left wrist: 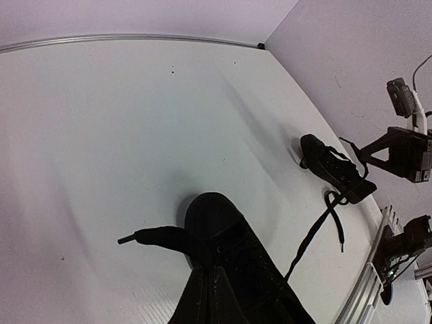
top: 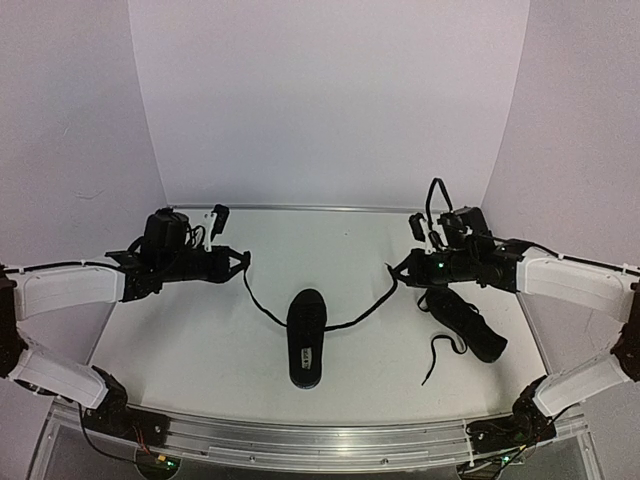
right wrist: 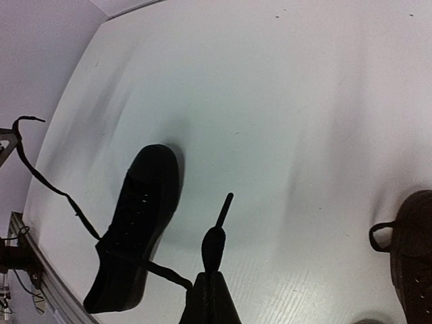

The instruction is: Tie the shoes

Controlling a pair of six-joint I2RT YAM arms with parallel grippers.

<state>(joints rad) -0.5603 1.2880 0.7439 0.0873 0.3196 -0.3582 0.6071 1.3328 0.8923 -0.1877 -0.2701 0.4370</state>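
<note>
Top external: left jaws and right jaws each clenched, apparently, on one lace [top: 350,324] of the middle shoe [top: 306,340].

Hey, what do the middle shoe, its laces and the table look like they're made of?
The middle shoe: matte black, likely canvas or similar fabric, no shine. Its laces: thin black cord, probably textile, bending in soft curves. The table: smooth white board with a faint sheen, perhaps laminate or paint.
</note>
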